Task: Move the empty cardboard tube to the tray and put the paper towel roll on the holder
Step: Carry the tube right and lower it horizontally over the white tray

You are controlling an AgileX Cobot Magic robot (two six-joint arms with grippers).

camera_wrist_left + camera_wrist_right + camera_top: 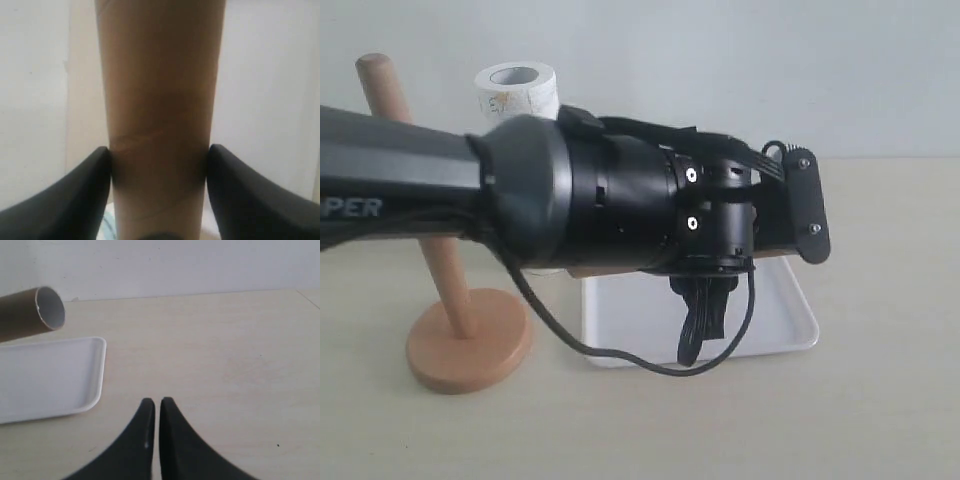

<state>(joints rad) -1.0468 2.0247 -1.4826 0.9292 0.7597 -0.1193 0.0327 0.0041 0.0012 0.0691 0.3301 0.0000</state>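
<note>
Your left gripper (159, 154) is clasping the cardboard tube (160, 75), with one black jaw pressing on each side of it, and the tube is running straight out ahead of the grip. The tray (95, 365) is lying below that grip, and the tube's open end is hanging over its rim. I cannot tell whether the two are touching. You are handling a light, hollow, thin-walled thing. It is probably going to dent under a hard squeeze and roll once freed, so a gentle hold near mid-length is suiting it. Your right gripper (157, 407) is hovering clenched and empty well away from the tray. Farther from the left gripper, the paper roll (520, 88) is standing behind the arm, and the holder (470, 345) is standing bare beside it.
</note>
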